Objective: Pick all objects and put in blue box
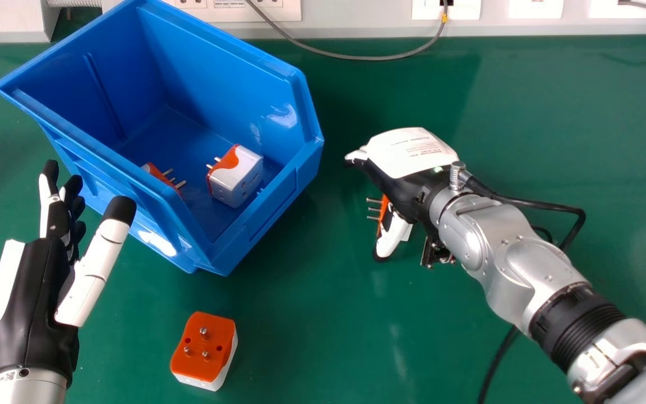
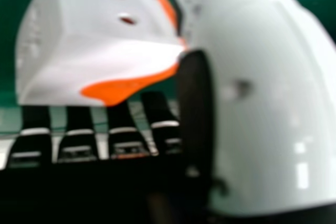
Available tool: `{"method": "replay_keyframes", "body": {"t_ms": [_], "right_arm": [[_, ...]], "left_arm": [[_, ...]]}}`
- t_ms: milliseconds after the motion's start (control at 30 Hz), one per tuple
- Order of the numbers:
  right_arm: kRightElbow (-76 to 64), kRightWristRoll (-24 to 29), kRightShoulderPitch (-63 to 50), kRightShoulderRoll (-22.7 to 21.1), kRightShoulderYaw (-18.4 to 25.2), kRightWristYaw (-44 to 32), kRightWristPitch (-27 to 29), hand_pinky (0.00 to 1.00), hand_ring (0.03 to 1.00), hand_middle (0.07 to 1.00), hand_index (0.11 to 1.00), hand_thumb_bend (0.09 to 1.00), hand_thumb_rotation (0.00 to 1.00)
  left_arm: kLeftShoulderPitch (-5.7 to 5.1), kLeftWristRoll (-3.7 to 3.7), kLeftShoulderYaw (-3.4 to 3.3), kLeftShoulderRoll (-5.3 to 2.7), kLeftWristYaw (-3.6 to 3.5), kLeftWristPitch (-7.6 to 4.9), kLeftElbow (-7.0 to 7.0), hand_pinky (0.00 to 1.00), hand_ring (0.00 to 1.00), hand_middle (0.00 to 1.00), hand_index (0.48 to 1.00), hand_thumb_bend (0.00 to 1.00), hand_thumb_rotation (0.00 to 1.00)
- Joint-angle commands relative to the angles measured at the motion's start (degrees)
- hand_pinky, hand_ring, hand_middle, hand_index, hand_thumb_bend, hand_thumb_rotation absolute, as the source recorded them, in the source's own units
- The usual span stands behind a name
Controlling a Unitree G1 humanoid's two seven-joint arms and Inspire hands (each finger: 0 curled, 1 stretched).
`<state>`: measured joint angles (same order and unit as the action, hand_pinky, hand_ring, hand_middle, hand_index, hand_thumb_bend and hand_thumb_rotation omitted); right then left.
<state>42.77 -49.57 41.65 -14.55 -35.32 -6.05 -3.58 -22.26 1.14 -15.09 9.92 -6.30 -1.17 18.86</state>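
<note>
Right hand (image 1: 407,154) has an adapter (image 1: 383,210) pinched, pins out toward 9 o'clock. Blue box (image 1: 205,84) at its 10; carried too low, pins could clip it, twisting the grip loose. Left hand (image 1: 31,297) open. Loose adapter (image 1: 202,348) on surface (image 1: 323,336), box's 6 o'clock.

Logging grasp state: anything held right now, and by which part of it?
Adapter, in the right robot hand, gripped by its body between thumb and fingers; pins free. Left robot hand holds nothing.

Head camera looks down, robot hand (image 1: 410,154) camera closer, sharing one adapter (image 2: 105,59).
</note>
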Motion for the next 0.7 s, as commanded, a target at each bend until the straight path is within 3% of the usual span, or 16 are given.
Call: {"method": "replay_keyframes", "body": {"t_ms": [0, 400, 667], "right_arm": [[0.39, -0.22, 1.43, -2.35, 0.54, -0.22, -0.44, 0.79, 0.890, 0.901, 0.859, 0.633, 0.07], [-2.35, 0.07, 1.39, -4.55, 1.29, -2.61, -3.03, 0.79, 0.884, 0.903, 0.860, 0.632, 0.07], [-1.65, 0.18, 2.83, -5.16, 0.89, -5.72, -3.25, 0.78, 0.880, 0.900, 0.861, 0.622, 0.04]], "left_arm": [[-0.15, 0.64, -0.76, 0.60, -0.25, -0.56, 1.45, 1.00, 1.00, 1.00, 1.000, 0.76, 0.81], [-0.04, 1.18, -0.95, 0.74, -0.23, -0.62, 1.01, 1.00, 1.00, 1.00, 1.000, 0.76, 0.81], [-0.23, 0.97, -1.02, 0.80, -0.08, -0.17, 1.48, 1.00, 1.00, 1.00, 1.000, 0.76, 0.81]]}}
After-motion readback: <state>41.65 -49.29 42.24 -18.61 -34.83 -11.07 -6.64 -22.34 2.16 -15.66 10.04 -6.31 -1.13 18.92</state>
